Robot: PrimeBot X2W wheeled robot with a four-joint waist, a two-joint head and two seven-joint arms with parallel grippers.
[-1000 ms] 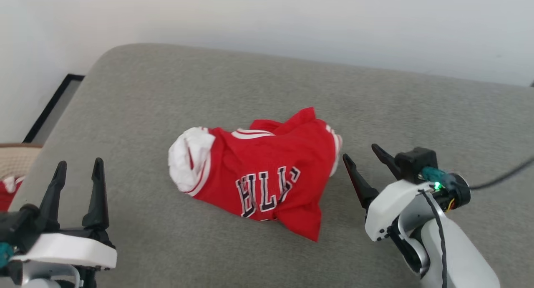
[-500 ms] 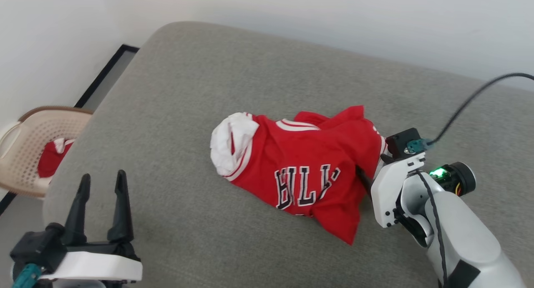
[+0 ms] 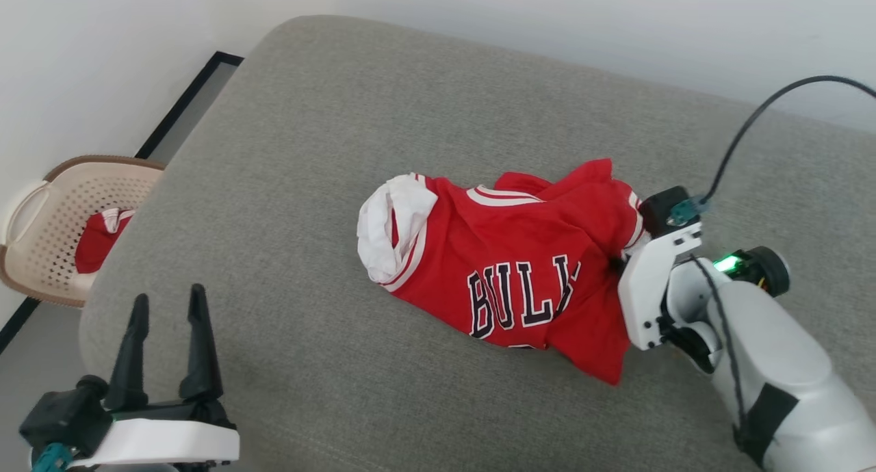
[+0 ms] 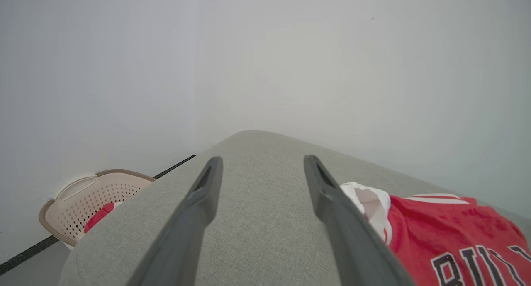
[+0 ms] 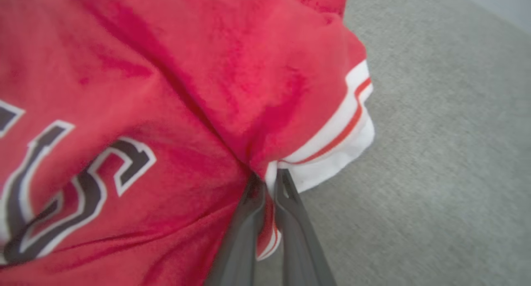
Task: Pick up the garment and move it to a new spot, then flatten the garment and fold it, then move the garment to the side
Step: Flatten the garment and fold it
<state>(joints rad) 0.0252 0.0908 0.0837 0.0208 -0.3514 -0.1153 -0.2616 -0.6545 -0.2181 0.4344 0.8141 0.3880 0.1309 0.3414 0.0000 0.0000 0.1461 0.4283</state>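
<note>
Right fingers pinch the garment on the grey cushion; left fingers wide; white wall behind.

Lit brightly, softly and evenly. Shadowed faintly beneath the garment. Smeared with motion blur in the right wrist view.

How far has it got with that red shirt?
Barely started. Done: only the grab. The right gripper is shut on the striped trim at the edge of the shirt. In hand: the pick-up, as the shirt lies crumpled on the grey cushion, not lifted yet. The left gripper hangs open, apart from it. Left: carrying it to a new spot, flattening, folding, moving it aside.
</note>
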